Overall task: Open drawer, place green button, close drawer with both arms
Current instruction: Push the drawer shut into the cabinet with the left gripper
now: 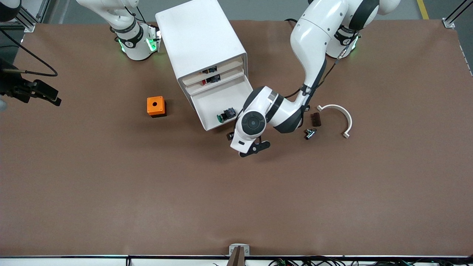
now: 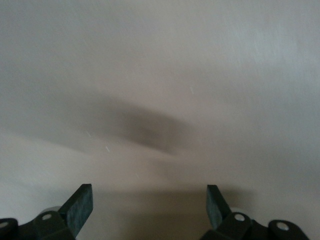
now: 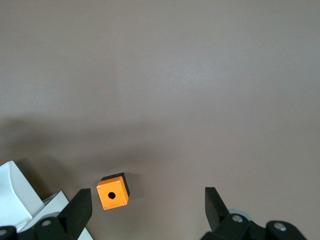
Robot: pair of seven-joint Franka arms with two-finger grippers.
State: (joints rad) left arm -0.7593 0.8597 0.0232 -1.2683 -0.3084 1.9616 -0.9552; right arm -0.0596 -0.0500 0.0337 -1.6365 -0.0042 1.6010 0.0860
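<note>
The white cabinet (image 1: 199,37) has its third drawer (image 1: 214,99) pulled out. The green-capped button (image 1: 226,115) lies inside it near the front end. My left gripper (image 1: 230,136) is low at the drawer's front, at the corner toward the left arm's end. It is open and empty (image 2: 149,200), and its wrist view shows only a blurred pale surface (image 2: 160,75) close before the fingers. My right gripper (image 1: 51,95) hangs high over the right arm's end of the table, open and empty (image 3: 148,200).
An orange cube with a round hole (image 1: 156,106) sits beside the cabinet toward the right arm's end and shows in the right wrist view (image 3: 113,191). A white curved clamp (image 1: 342,114), a dark block (image 1: 316,119) and a small black part (image 1: 309,133) lie toward the left arm's end.
</note>
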